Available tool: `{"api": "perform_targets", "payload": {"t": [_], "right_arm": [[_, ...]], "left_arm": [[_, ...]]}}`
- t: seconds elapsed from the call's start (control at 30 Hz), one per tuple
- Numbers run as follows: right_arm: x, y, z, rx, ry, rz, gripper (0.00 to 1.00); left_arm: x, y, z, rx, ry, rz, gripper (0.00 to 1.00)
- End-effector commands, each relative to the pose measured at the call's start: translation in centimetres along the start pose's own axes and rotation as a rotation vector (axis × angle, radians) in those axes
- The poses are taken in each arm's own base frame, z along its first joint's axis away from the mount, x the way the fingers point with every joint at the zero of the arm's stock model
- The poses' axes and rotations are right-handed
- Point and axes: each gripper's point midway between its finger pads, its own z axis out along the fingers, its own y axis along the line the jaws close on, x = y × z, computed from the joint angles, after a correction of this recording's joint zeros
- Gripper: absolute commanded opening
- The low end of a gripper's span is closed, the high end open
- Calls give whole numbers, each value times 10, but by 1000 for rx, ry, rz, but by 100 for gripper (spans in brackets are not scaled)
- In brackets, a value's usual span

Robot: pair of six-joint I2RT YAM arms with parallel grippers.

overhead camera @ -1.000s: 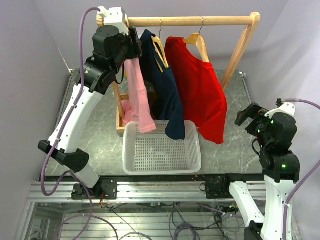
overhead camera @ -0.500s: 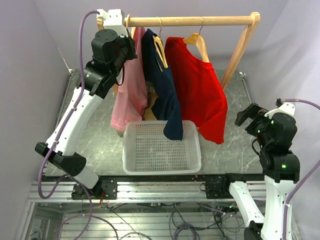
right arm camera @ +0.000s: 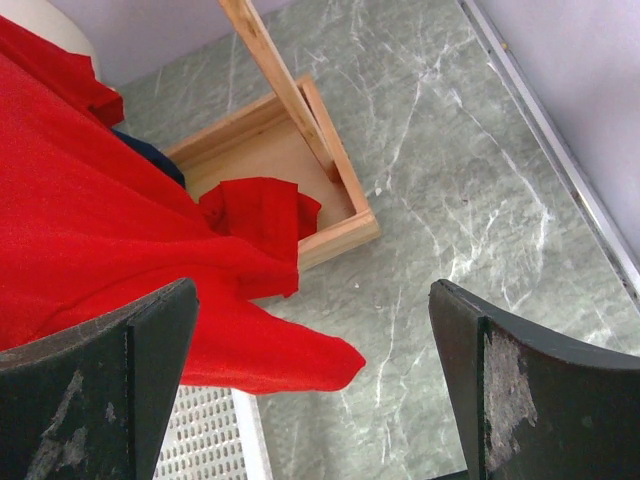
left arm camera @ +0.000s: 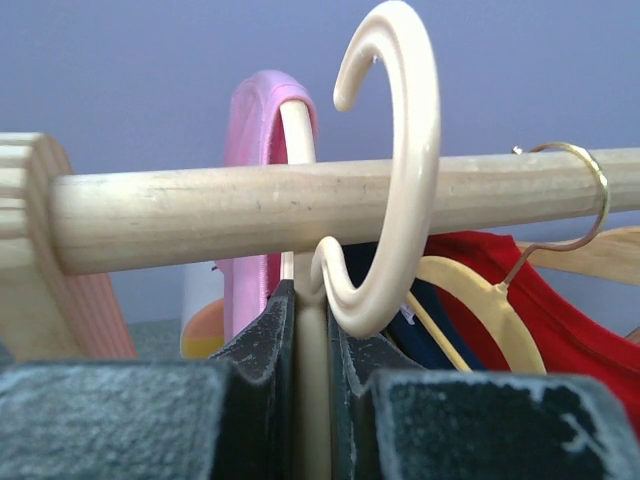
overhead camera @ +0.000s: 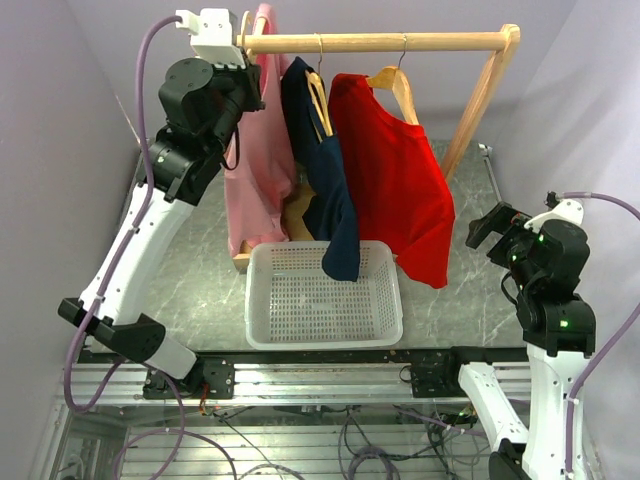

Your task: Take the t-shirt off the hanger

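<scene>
A pink t-shirt (overhead camera: 260, 150) hangs on a cream plastic hanger at the left end of the wooden rail (overhead camera: 380, 42). My left gripper (left arm camera: 312, 300) is shut on the hanger's neck, just below its hook (left arm camera: 405, 180). The hook stands in front of the rail (left arm camera: 200, 210), its tip above it. In the top view the left gripper (overhead camera: 248, 70) is up at the rail's left end and the shirt's top pokes above the rail. My right gripper (overhead camera: 485, 225) hangs open to the right of the rack, holding nothing (right arm camera: 310, 290).
A navy shirt (overhead camera: 325, 180) and a red shirt (overhead camera: 400, 190) hang on wooden hangers further right. A white basket (overhead camera: 325, 338) sits below them. The rack's slanted right post (overhead camera: 480, 95) and wooden base (right arm camera: 330, 215) stand on the marbled table.
My left gripper closed on the hanger's neck and rose. The pink t-shirt swung left and up with it, spreading wider. The right arm barely moved.
</scene>
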Motion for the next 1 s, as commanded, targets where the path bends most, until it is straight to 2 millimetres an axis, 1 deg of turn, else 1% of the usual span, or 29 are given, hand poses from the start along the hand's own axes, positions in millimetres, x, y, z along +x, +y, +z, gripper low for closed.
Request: {"api": "perform_targets", "payload": {"t": [0.0,0.1,0.17,0.2,0.3,0.33,0.47,0.6,0.7,0.73,0.77,0.87,0.97], "right_arm": [[-13,6,-1,-24,-43,-8,100],[-14,5,0,-15,-44,-16,100],[-15,3,0,-7,-47,-25,100],[-16,2,1,1,-48,-28,100],[-20,0,2,17,-55,-36,100],[-22,0,2,19,-57,-38,100],[-27,2,2,17,-68,-42,100],[-28,4,0,4,-74,-45,100],[-32,4,-2,5,-79,-56,99],[-33,4,-3,8,-80,-62,99],[-36,5,-4,6,-85,-65,99],[-47,10,-8,-8,-106,-70,98],[-63,20,-18,-46,-138,-73,97]], "left_arm": [[-71,0,-38,41,-163,-26,7],[-56,2,-49,53,-115,-23,7],[-42,3,-56,62,-82,-32,7],[-31,3,-59,66,-57,-36,7],[-20,5,-73,82,-39,-62,7],[-11,5,-76,85,-23,-63,7],[1,10,-90,91,6,-46,7],[21,9,-101,123,78,-13,7],[32,8,-114,148,114,-16,7],[39,8,-119,156,132,-15,7],[41,9,-124,160,138,-19,7],[41,11,-140,172,141,-40,7],[38,10,-156,192,148,-67,7]]}}
